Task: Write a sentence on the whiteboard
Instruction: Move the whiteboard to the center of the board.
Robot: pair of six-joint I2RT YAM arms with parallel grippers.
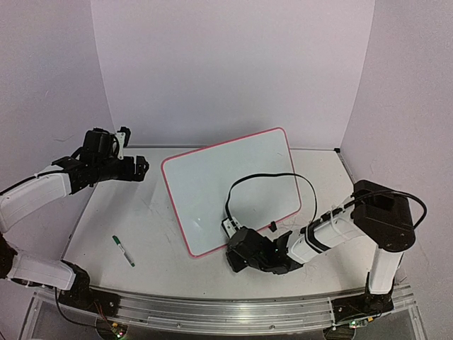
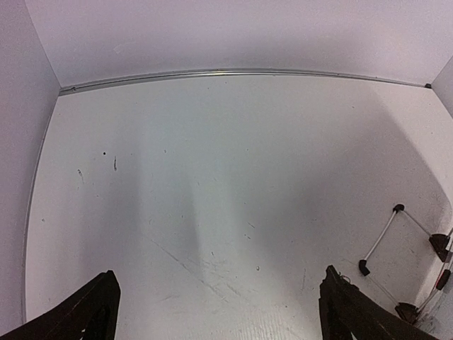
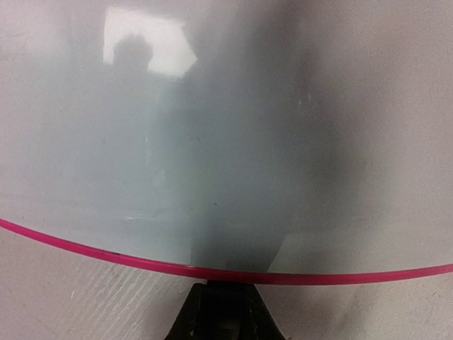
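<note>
Presently, with the blank whiteboard (image 1: 233, 185) lying mid-table, let the right gripper (image 3: 223, 310), jaws together at its near rim, steady it while the wide-open left gripper (image 1: 140, 168) fetches the marker (image 1: 123, 250).

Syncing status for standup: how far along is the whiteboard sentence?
Done: nothing; the whiteboard is blank. In hand: the right gripper, shut, sits at its near rim. To do: the marker lies unheld on the table, the left gripper is open and empty, so pickup and all the writing remain.
</note>
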